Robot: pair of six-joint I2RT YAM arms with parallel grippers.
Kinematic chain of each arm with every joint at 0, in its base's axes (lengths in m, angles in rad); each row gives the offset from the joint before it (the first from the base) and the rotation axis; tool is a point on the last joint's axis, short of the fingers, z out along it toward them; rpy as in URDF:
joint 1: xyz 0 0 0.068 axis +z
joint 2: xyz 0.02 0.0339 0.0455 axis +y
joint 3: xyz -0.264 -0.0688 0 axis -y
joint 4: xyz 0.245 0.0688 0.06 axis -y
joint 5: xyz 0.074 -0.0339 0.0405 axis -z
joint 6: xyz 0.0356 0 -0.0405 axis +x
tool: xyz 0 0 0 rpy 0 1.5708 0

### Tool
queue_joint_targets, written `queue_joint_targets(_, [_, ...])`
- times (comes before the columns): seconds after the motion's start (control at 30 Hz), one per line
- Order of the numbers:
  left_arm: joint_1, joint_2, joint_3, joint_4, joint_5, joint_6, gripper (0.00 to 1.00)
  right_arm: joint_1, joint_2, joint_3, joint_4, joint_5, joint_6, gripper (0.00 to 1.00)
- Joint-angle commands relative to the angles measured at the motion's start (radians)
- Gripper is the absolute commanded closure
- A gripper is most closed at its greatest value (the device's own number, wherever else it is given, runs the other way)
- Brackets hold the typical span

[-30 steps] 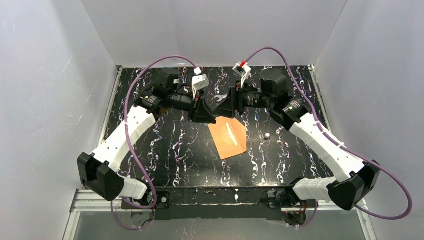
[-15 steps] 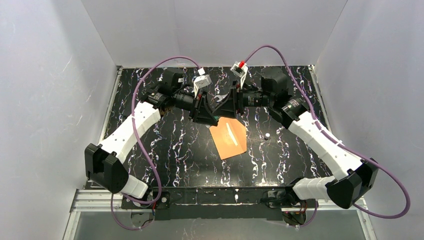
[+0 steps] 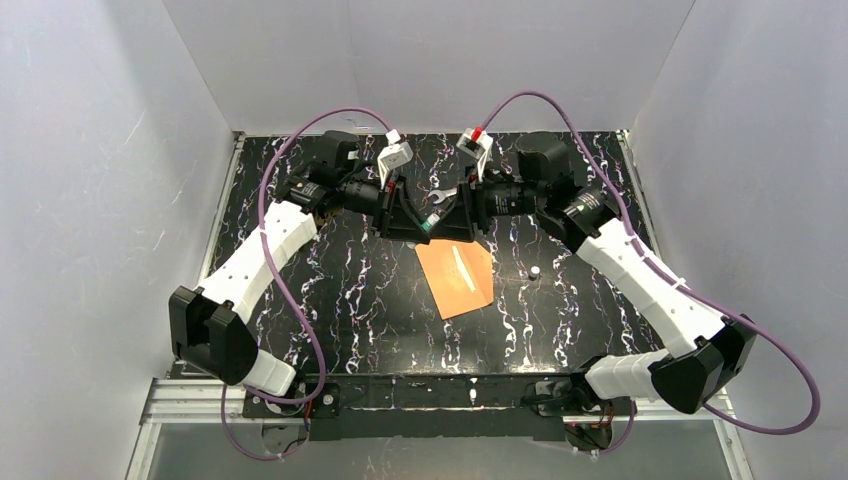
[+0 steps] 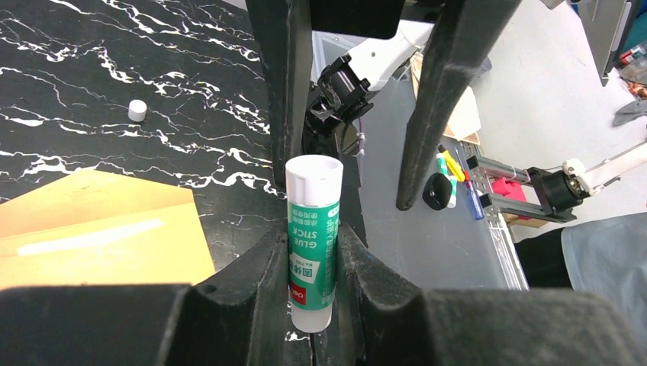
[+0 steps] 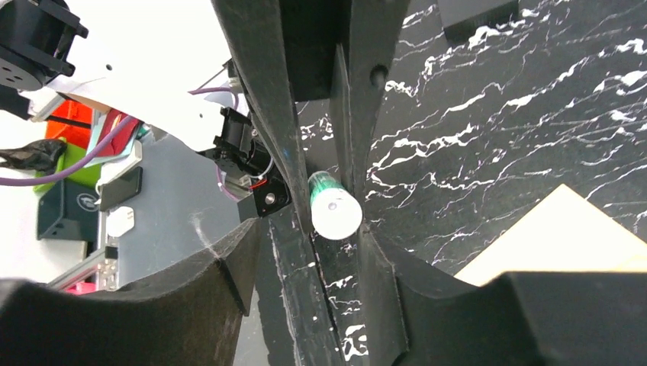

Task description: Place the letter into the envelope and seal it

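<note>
A black desk (image 3: 330,290) veined with white, seen from above, with pale walls on three sides. Two white and black arms reach from the near edge and meet at the far middle of the desk.

The left arm bends in from the left. The left gripper (image 4: 311,252) points right, and its fingers (image 4: 259,282) pinch a green and white glue stick (image 4: 311,229) around the green label. The stick's white end points away from the left wrist camera, towards the other arm.

The right gripper (image 5: 307,229) faces the left one, tip to tip. Its fingers (image 5: 191,305) are spread wide, one on each side of the glue stick's white end. In the left wrist view that end sits very close to one of those spread fingers. I cannot tell whether they touch.

The envelope (image 3: 458,280), orange-brown, lies flat on the desk slightly right of centre, on the near side of the two grippers and just beside them. It is turned at a slant, with one corner pointing to the near left. A narrow pale strip (image 3: 462,268) runs along its upper face. No gripper touches it.

A small white round piece (image 3: 535,271) sits on the desk to the right of the envelope, apart from it. The right arm bends back towards the near right corner.
</note>
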Motion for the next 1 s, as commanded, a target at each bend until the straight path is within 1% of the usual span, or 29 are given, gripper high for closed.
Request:
queue_joint_targets(0.0, [0.008,-0.028,0.02,0.017,0.042,0.014,1.0,0.006,0.012,0.031,-0.021,0.001,-0.011,0.48])
queue_joint_targets(0.03, [0.01,-0.028,0.02,0.018,0.039,0.012,1.0,0.007,0.011,0.03,-0.009,0.0,-0.005,0.57])
queue_joint_targets(0.07, [0.009,-0.028,0.019,0.017,0.038,0.012,1.0,0.006,0.008,0.027,0.007,-0.003,0.005,0.62])
queue_joint_targets(0.1, [0.009,-0.027,0.02,0.016,0.038,0.013,1.0,0.006,0.005,0.025,0.024,-0.01,0.016,0.64])
queue_joint_targets(0.13, [0.009,-0.027,0.02,0.014,0.036,0.014,1.0,0.006,0.002,0.021,0.041,-0.011,0.027,0.62])
queue_joint_targets(0.2, [0.009,-0.026,0.018,0.01,0.037,0.015,1.0,0.006,-0.002,0.021,0.053,-0.001,0.037,0.53])
queue_joint_targets(0.27, [0.01,-0.027,0.018,0.005,0.037,0.019,1.0,0.006,-0.004,0.019,0.062,0.012,0.043,0.46])
queue_joint_targets(0.33, [0.009,-0.026,0.022,-0.006,0.037,0.025,1.0,0.006,-0.004,0.017,0.074,0.029,0.056,0.45])
queue_joint_targets(0.37, [0.01,-0.027,0.023,-0.011,0.038,0.028,1.0,0.006,-0.002,0.015,0.079,0.034,0.063,0.46])
queue_joint_targets(0.4, [0.009,-0.028,0.024,-0.014,0.038,0.031,1.0,0.006,-0.001,0.015,0.085,0.043,0.072,0.49])
queue_joint_targets(0.43, [0.009,-0.028,0.024,-0.016,0.038,0.032,1.0,0.006,0.001,0.012,0.09,0.056,0.081,0.56])
queue_joint_targets(0.47, [0.01,-0.029,0.023,-0.019,0.036,0.033,1.0,0.006,0.002,0.009,0.101,0.058,0.088,0.65])
queue_joint_targets(0.6, [0.009,-0.03,0.023,-0.037,-0.002,0.048,1.0,0.006,0.006,-0.008,0.142,0.06,0.146,0.91])
queue_joint_targets(0.63, [0.009,-0.033,0.023,-0.042,-0.03,0.054,1.0,0.006,0.009,-0.009,0.141,0.069,0.162,0.97])
queue_joint_targets(0.67, [0.01,-0.039,0.022,-0.048,-0.072,0.061,1.0,0.006,0.014,-0.008,0.135,0.084,0.178,0.99])
queue_joint_targets(0.73, [0.009,-0.062,0.006,-0.035,-0.182,0.082,1.0,0.006,0.027,-0.002,0.11,0.157,0.229,0.99])
queue_joint_targets(0.77, [0.009,-0.078,-0.007,-0.01,-0.27,0.09,1.0,0.006,0.034,-0.005,0.103,0.201,0.267,0.99])
queue_joint_targets(0.83, [0.009,-0.117,-0.047,0.061,-0.39,0.107,1.0,0.006,0.048,-0.012,0.081,0.304,0.365,0.99])
queue_joint_targets(0.9, [0.008,-0.15,-0.082,0.118,-0.493,0.17,1.0,0.006,0.067,-0.017,0.047,0.409,0.487,0.99])
queue_joint_targets(0.97, [-0.003,-0.176,-0.105,0.124,-0.596,0.274,1.0,0.006,0.088,-0.018,0.012,0.503,0.621,0.99])
